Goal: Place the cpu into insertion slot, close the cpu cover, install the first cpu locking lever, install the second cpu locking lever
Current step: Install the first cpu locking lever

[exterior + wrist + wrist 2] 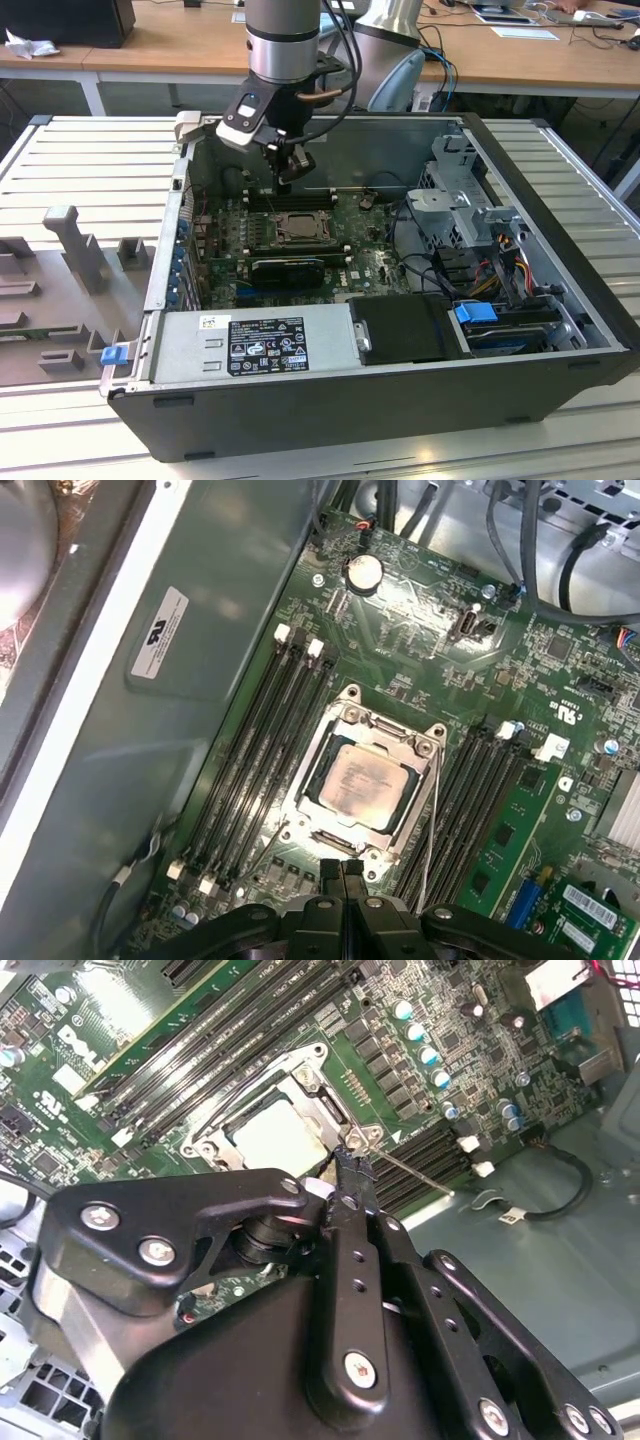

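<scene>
The cpu [362, 780] lies flat in the insertion slot [304, 802] on the green board, its pale metal top showing through the cpu cover [388, 730], which lies down over it. A thin wire locking lever [431, 820] runs along one side of the socket and stands away from it at its free end. My gripper [345, 868] hovers just beside the socket's edge, shut, with nothing seen between its fingers. In the second wrist view the gripper [350, 1157] sits close to the lever [415, 1173] and the cpu [275, 1135]. In the exterior view the gripper [290, 178] hangs above the cpu [298, 228].
Long black memory slots [255, 760] flank the socket on both sides. The grey power-supply box [250, 345] stands at the case's front, a drive cage [462, 200] and cable bundles [505, 265] at the exterior view's right. The case wall [200, 700] rises close behind the socket.
</scene>
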`<state>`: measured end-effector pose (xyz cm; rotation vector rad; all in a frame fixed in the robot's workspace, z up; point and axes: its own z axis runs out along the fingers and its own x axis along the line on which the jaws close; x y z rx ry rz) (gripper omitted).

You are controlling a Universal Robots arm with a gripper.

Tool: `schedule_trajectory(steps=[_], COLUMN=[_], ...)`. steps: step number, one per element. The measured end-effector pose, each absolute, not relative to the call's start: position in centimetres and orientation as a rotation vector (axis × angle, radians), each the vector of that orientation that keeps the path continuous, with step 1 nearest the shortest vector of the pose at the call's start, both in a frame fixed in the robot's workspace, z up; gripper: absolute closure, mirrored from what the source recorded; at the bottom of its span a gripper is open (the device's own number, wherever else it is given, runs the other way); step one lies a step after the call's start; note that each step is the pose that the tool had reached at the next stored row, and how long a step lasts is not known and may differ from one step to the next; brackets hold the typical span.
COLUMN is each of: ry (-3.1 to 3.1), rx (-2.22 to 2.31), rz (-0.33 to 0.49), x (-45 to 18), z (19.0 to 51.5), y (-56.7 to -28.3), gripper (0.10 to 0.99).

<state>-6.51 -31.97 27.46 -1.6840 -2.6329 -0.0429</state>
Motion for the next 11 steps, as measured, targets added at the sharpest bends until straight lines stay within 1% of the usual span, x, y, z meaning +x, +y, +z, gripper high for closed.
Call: schedule_trajectory(steps=[11], ry=[-2.694], rx=[-1.582], rz=[-0.042], x=[-6.51], z=[27.45], y=[-31.97], gripper=[0.980])
